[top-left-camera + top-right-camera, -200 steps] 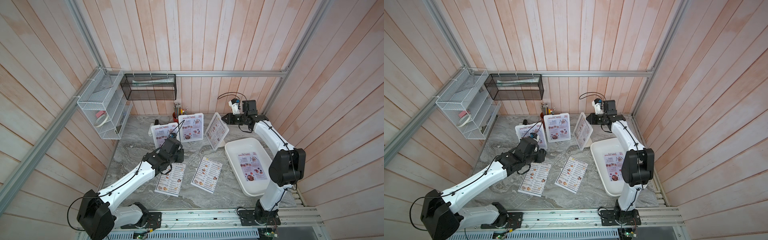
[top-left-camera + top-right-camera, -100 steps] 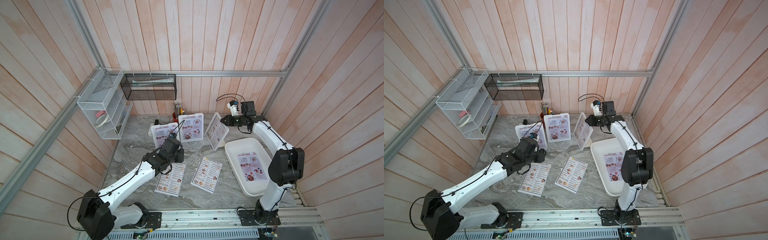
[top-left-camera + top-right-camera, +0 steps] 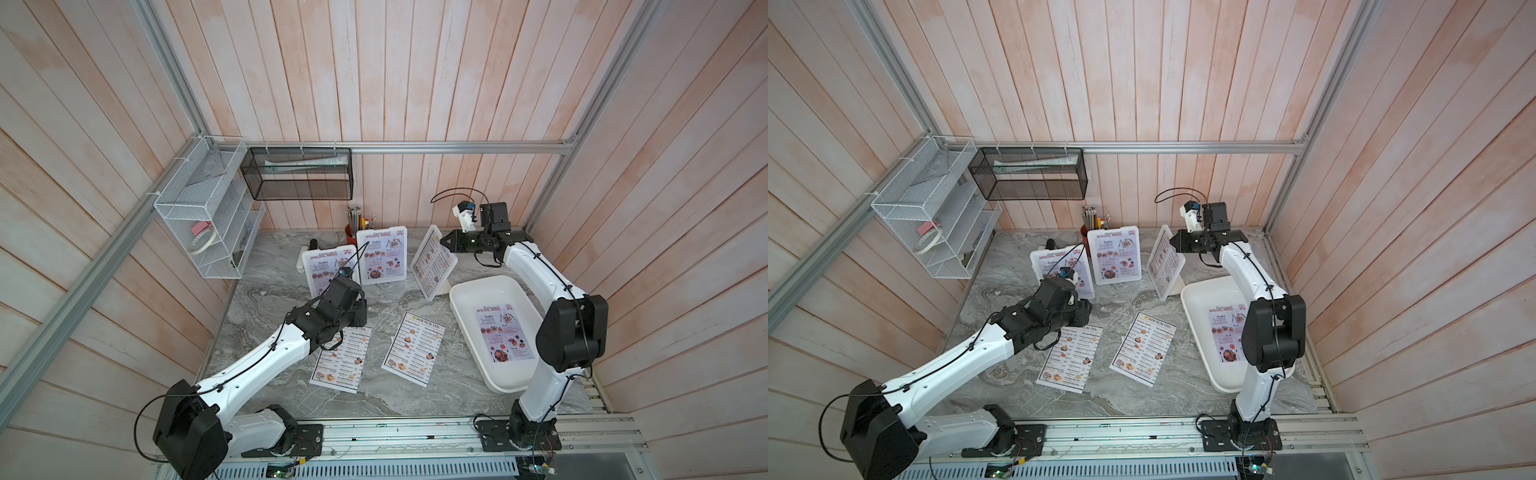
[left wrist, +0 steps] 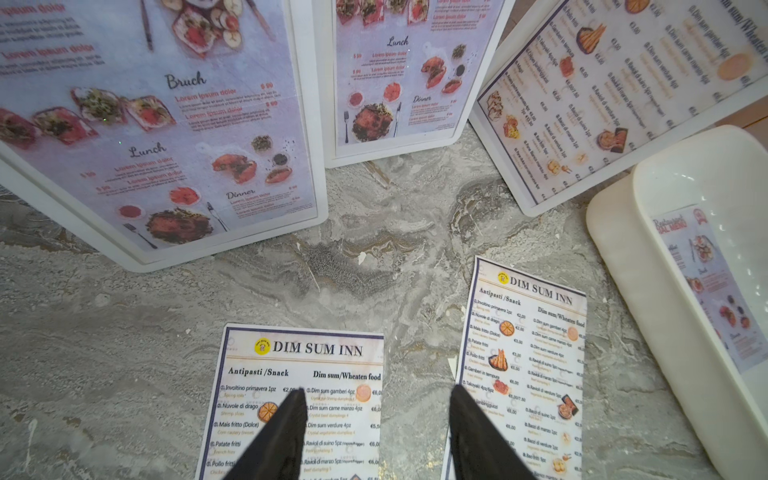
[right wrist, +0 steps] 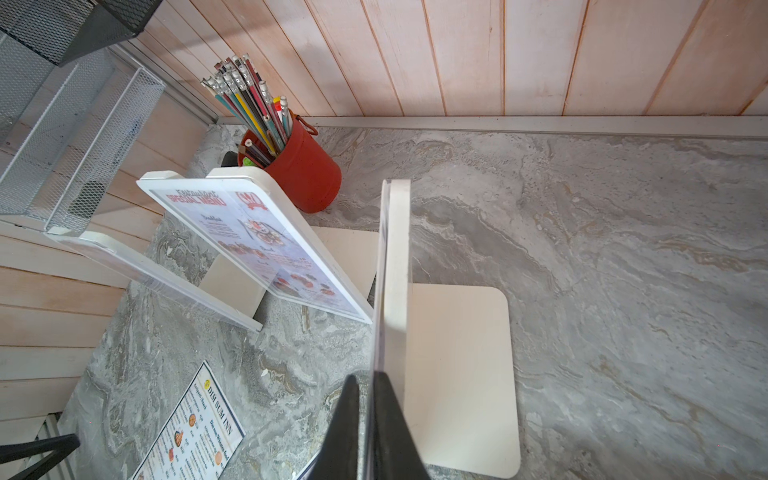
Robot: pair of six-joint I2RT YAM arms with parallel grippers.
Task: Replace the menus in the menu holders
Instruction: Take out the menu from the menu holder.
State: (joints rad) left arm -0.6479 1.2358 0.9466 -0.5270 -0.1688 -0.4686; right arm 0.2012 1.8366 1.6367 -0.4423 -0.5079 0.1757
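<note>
Right gripper (image 3: 443,241) has closed: fingers (image 5: 390,424) pinch the top edge of the framed DIM SUM INN menu (image 3: 432,266) (beside the white tray (image 3: 457,309)) — left gripper (image 4: 377,392) gapes.

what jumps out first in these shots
The right gripper's fingers pinch the top edge of the rightmost menu holder at the back of the table, beside two upright holders showing SPECIAL MENU. Two DIM SUM INN menus lie flat mid-table under the open left gripper, and a white tray on the robot's right holds one lilac sheet.

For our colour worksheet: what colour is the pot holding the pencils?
The pot is red; right wrist view shows it best.
</note>
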